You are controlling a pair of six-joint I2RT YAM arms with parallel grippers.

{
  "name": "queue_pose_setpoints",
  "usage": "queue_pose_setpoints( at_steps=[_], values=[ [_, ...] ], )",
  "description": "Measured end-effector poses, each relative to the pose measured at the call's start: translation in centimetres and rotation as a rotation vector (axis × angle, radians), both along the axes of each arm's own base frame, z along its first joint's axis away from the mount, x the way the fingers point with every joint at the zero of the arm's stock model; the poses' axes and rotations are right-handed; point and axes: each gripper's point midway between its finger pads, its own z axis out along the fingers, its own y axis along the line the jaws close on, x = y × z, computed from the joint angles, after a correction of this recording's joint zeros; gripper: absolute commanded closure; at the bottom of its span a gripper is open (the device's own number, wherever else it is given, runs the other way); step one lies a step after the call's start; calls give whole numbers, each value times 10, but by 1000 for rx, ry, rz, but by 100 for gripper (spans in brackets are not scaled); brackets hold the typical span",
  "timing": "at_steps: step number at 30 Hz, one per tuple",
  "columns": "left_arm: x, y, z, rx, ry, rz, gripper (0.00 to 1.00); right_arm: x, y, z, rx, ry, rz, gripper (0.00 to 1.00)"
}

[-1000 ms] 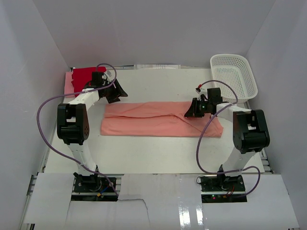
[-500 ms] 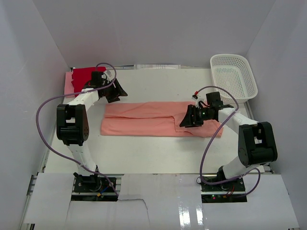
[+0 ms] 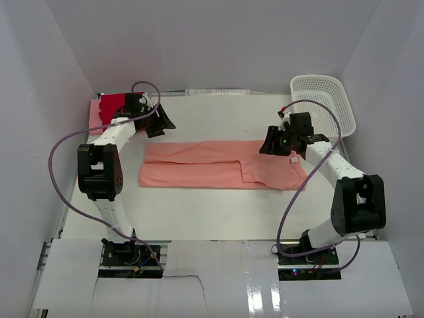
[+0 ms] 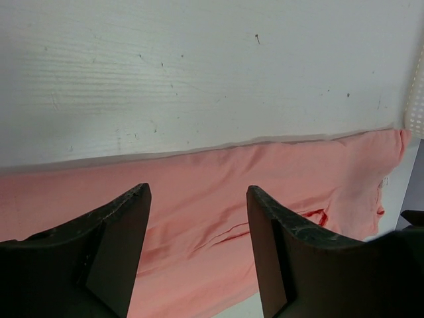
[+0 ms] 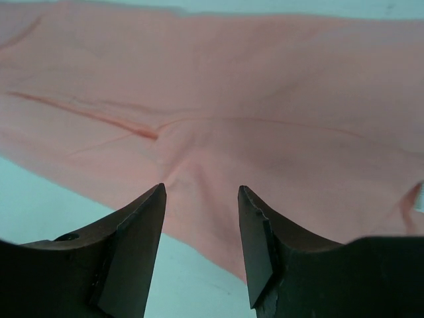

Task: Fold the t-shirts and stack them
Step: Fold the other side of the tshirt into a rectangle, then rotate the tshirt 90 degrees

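mid-fold: salmon t-shirt (image 3: 212,173) lies as a long band, left gripper (image 3: 162,124) and right gripper (image 3: 270,147) both spread and empty; next move likely requires regrasping its ends.

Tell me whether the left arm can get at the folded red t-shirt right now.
Probably yes: the open, empty left hand sits just beside the red t-shirt, and only its own wrist overhangs it.
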Motion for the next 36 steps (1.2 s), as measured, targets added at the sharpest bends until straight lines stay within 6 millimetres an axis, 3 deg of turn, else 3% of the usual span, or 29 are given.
queue_pose_setpoints(
  at_steps=[3,8,13,17,28,30,36],
  values=[
    [4,0,4,2,-16,-6,30,15,-21,-5,-102,-27,-98,46],
    [-7,-3,-13,-8,34,-24,30,33,-39,-26,-196,0,-176,46],
    [-29,-3,-38,2,111,-42,30,33,-53,-66,-280,91,-228,49],
    [-32,-4,-46,7,130,-53,30,28,-59,-89,-317,156,-246,50],
    [-36,-2,-62,19,166,-61,31,35,-60,-95,-326,180,-263,55],
    [-40,-1,-73,25,200,-54,31,40,-59,-96,-328,180,-264,55],
    [-44,3,-76,37,215,-22,30,71,-56,-95,-321,162,-272,54]
  ],
)
